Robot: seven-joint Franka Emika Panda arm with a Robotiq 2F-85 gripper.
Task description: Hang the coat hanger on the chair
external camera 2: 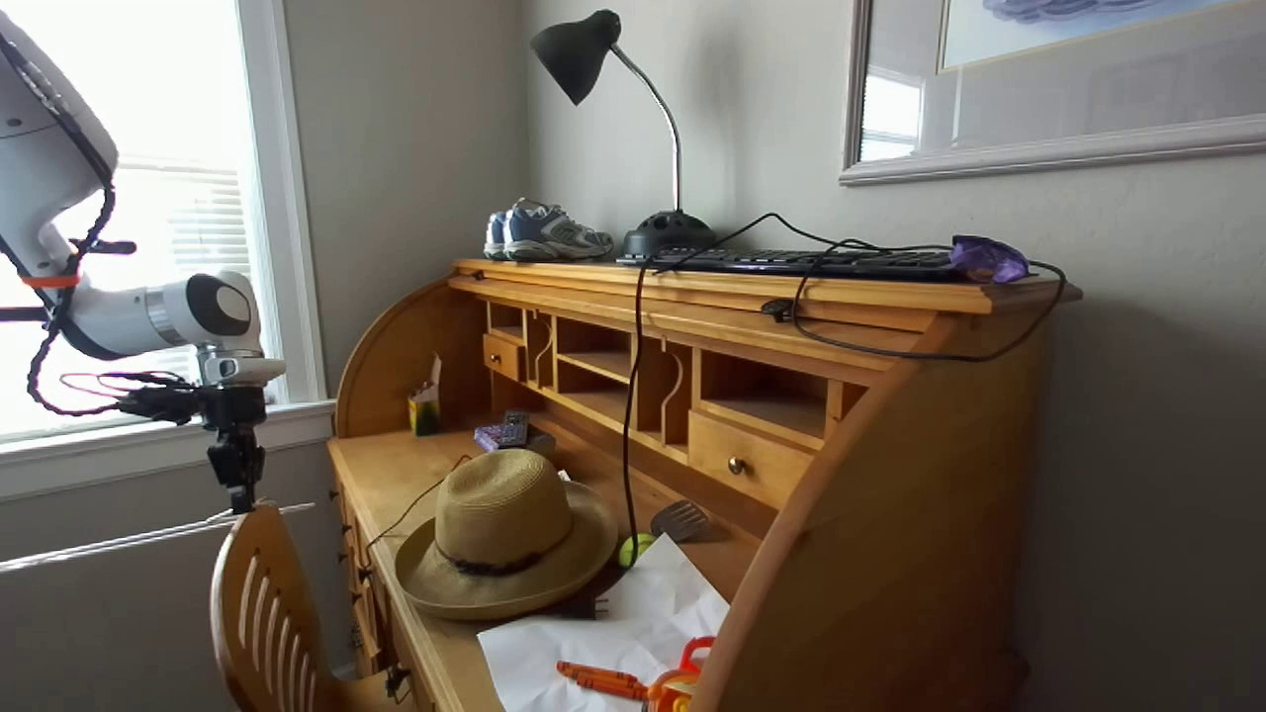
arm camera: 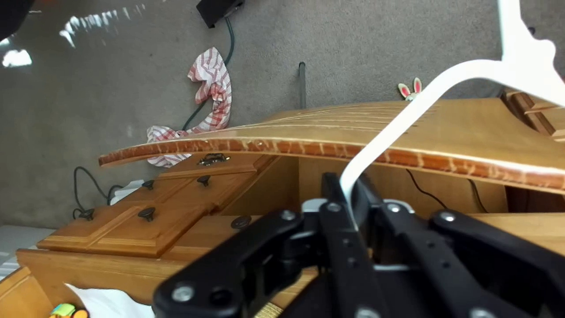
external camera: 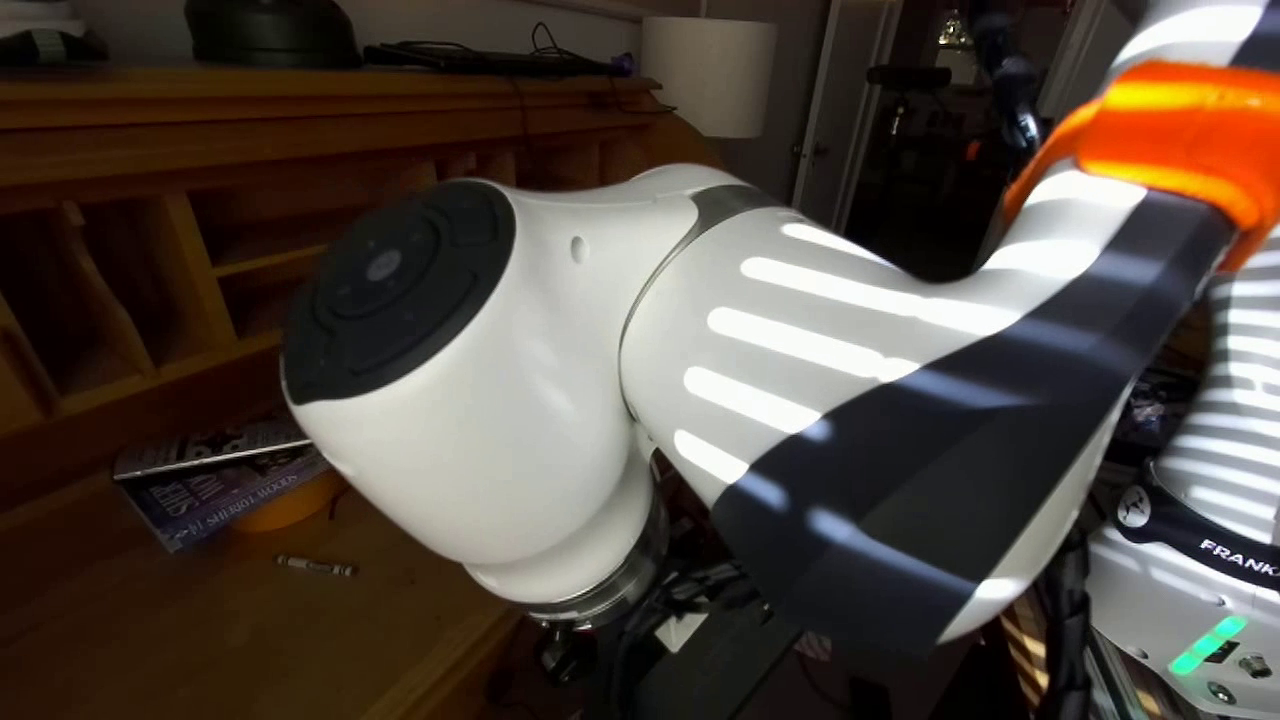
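Fingers (arm camera: 332,221) on hanger (arm camera: 412,115) — desk (external camera 2: 890,494), carpet (arm camera: 145,88)

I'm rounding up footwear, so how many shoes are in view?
2, in an exterior view: the nearer shoe sits atop the desk, left of the lamp base; the farther shoe is beside it, partly hidden. More may be hidden.

Smooth white rounded robot arm (external camera: 740,330) with 1 bright orange band (external camera: 1180,145), charcoal oval cap (external camera: 400,290), white "FRANK" lettering (external camera: 1232,556); black jointed gripper (arm camera: 348,190), round silver screws (arm camera: 182,292).
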